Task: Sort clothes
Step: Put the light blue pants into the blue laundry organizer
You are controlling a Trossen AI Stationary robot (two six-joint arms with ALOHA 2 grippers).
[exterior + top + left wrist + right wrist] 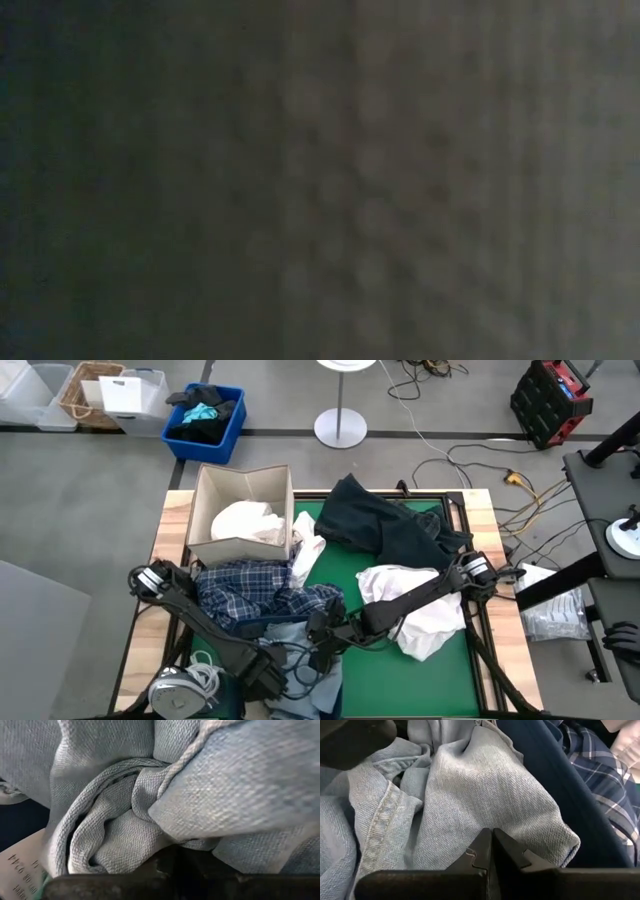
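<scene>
1. Your right end effector [491, 851] has its two fingers pressed together, tip to tip, with a stray thread but no cloth between them. It sits low against the light blue denim [485, 795], so I judge it has not taken a grip on the fabric.
2. Your left end effector [285, 682] is buried in the same denim at the desk's near edge. Its wrist view fills with bunched folds and a care label [20, 870], and I cannot tell whether its fingers are parted or closed.
3. Both arms reach down and inward, meeting over the denim, probably to free it from the pile.
4. The blue-white plaid shirt [250, 595] lies just beyond the denim, separated from it by a dark navy strip.
5. A white shirt [425, 610] lies under your right arm, and a dark navy piece [385, 520] is spread at the far side of the green desk [340, 560].
6. More white cloth already sits in the cardboard box [205, 510]; sorting is barely begun.
</scene>
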